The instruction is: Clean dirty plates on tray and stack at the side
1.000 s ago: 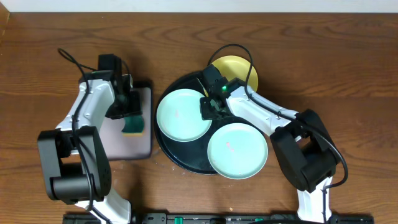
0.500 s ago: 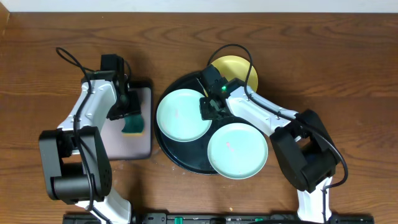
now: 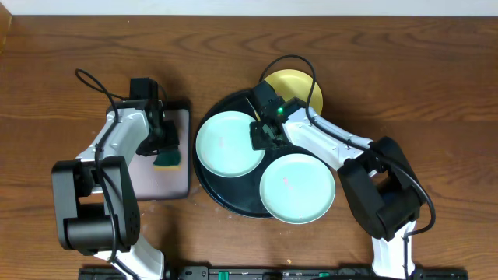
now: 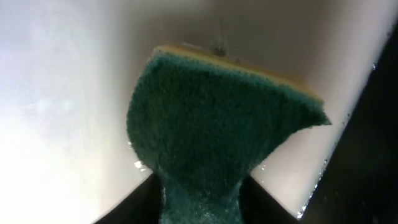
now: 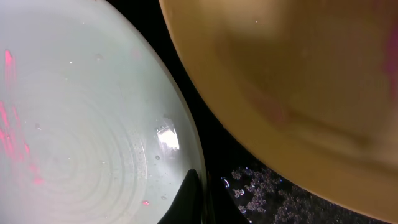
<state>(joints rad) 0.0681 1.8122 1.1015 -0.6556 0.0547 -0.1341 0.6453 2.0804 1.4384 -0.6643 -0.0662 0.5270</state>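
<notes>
- Over the last second the left arm has lowered slightly toward the small tray, closing on its sponge. The right arm and all three plates sit where they were.
- The left gripper [image 3: 161, 140] pinches a green sponge [image 4: 217, 124] with a yellow backing over the pale pink floor of a small rectangular tray [image 3: 167, 185]. Nothing else shows in that tray.
- The right gripper [image 3: 264, 134] sits at the right rim of the left aqua plate [image 3: 228, 144]. Its wrist view shows two dark fingertips [image 5: 189, 193] against that rim, but whether the jaws clamp the plate cannot be told.
- The large round black tray [image 3: 212, 190] rests on a wooden table [image 3: 405, 70].
- The left aqua plate lies wholly inside the round tray. The right aqua plate [image 3: 296, 188] overhangs the tray's near-right rim, and the yellow plate [image 3: 299, 84] juts past its far rim.
- Pink-red smears mark the left aqua plate, and droplets speckle the black tray floor between the plates.
- The step in hand is likely gripping the sponge in the small tray to scrub the left aqua plate.
- To go well, the right gripper should steady that rim. The sponge's green face should land flat on the smears, with light pressure so the plate does not skid into its neighbours.
- No plate is stacked at the side yet.
</notes>
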